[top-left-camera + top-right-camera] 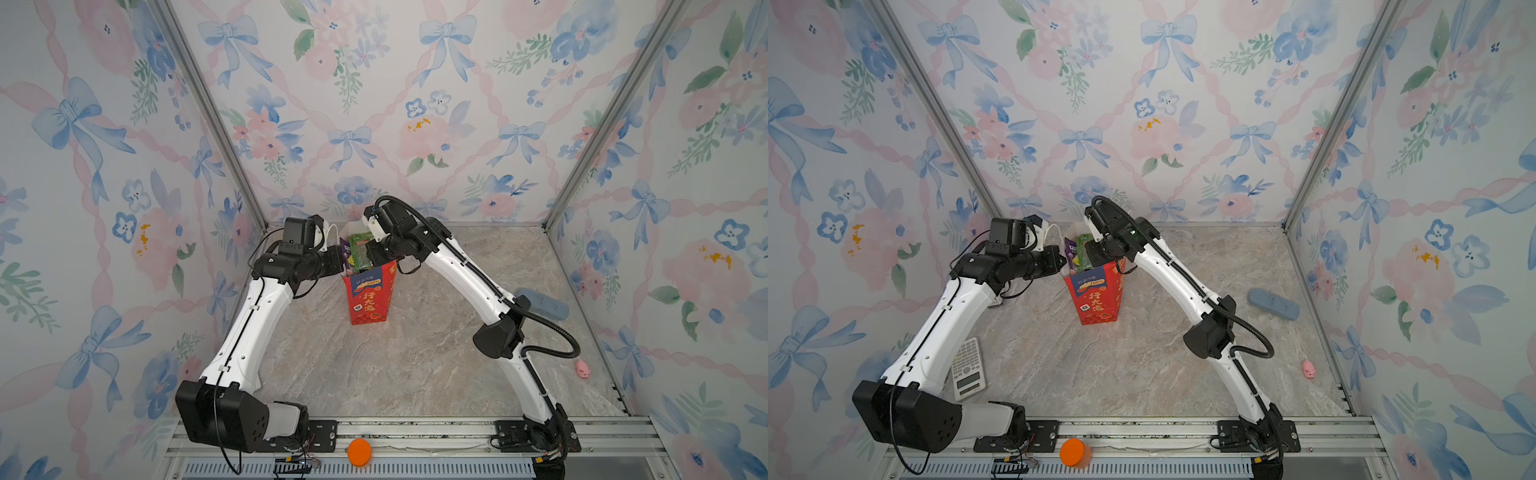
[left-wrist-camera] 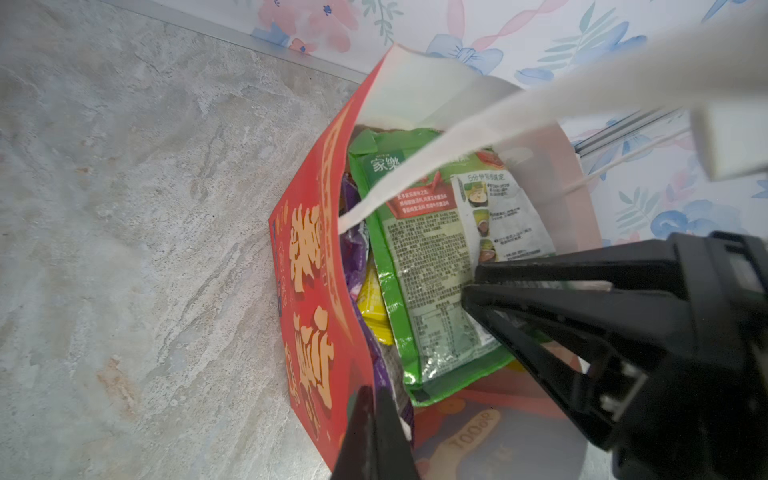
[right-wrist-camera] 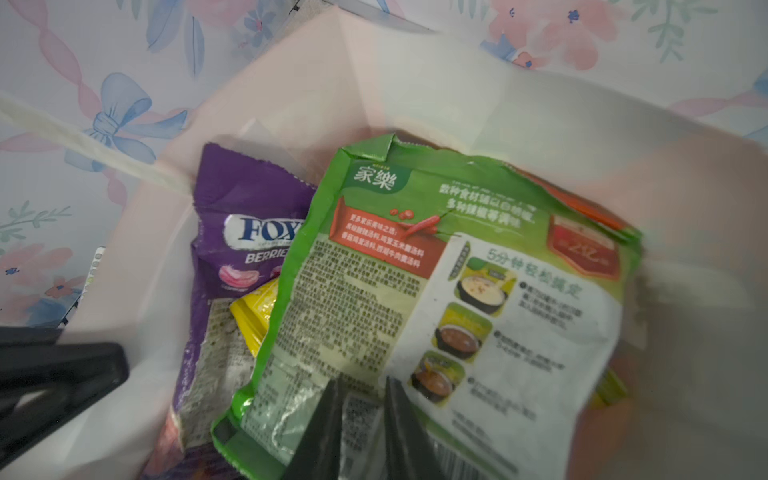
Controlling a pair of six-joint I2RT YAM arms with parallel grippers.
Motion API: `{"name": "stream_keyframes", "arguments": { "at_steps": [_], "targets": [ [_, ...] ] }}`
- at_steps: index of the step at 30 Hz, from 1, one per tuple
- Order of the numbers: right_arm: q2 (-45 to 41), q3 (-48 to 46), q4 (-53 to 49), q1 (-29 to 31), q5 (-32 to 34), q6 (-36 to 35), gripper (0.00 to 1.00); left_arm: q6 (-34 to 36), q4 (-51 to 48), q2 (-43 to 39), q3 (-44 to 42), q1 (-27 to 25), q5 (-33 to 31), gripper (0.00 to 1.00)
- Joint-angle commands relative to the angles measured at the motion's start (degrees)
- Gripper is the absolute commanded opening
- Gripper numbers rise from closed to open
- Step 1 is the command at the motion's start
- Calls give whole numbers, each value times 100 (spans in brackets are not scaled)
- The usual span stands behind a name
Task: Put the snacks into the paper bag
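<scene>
Right, green packet (image 3: 415, 291) half in the paper bag (image 1: 368, 299), mid-far on bench (image 1: 415, 365). Left end effector (image 2: 374, 401) clamped on bag's rim, mouth open. Right end effector (image 3: 363, 415) jaws narrow at packet's edge, can't tell if gripping. Press straight down, don't tip bag.

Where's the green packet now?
In both top views, green packet sticks from the paper bag's mouth, centre back, beside the purple packet, right tool at it.

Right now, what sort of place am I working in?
Most likely a staged robot test booth, not a real room: floral bow-print wall panels in aluminium framing enclose a marble-look tabletop, and a slotted rail along its front carries both arm mounts.
</scene>
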Motion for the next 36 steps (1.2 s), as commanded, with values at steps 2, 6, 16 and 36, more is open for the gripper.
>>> {"name": "stream_keyframes", "arguments": {
  "at_steps": [2, 6, 16, 36],
  "targets": [
    [521, 104, -582, 105, -293, 32, 23, -36, 68, -186, -4, 31, 66, 0],
    [512, 218, -609, 94, -343, 61, 29, -32, 65, -224, -25, 31, 49, 0],
    [-1134, -261, 545, -82, -290, 105, 63, -68, 68, -213, 27, 35, 14, 1],
    [-4940, -5450, 3897, -540, 979, -203, 96, -143, 147, -719, 161, 40, -205, 98]
  ]
}}
